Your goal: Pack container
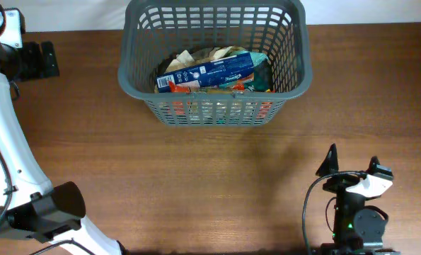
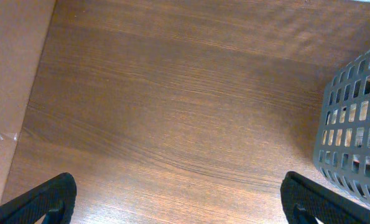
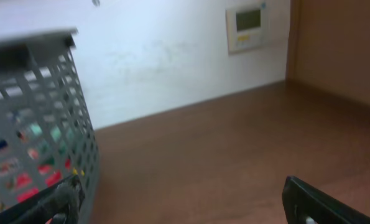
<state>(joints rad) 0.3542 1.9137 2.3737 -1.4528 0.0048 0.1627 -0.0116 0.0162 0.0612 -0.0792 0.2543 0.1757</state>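
Note:
The dark grey slotted basket (image 1: 214, 64) stands at the back middle of the table, with several snack packets inside, a blue one (image 1: 210, 72) on top. Its side shows at the right of the left wrist view (image 2: 352, 124) and at the left of the right wrist view (image 3: 35, 137). My left gripper (image 2: 178, 202) is open and empty over bare wood, to the left of the basket; in the overhead view it sits at the far left (image 1: 37, 60). My right gripper (image 3: 185, 199) is open and empty, low at the front right (image 1: 352, 166).
The wooden table (image 1: 196, 177) runs to a white wall at the back (image 3: 172, 56), where a small wall panel (image 3: 250, 25) hangs. The left arm's elbow (image 1: 47, 212) fills the front left corner.

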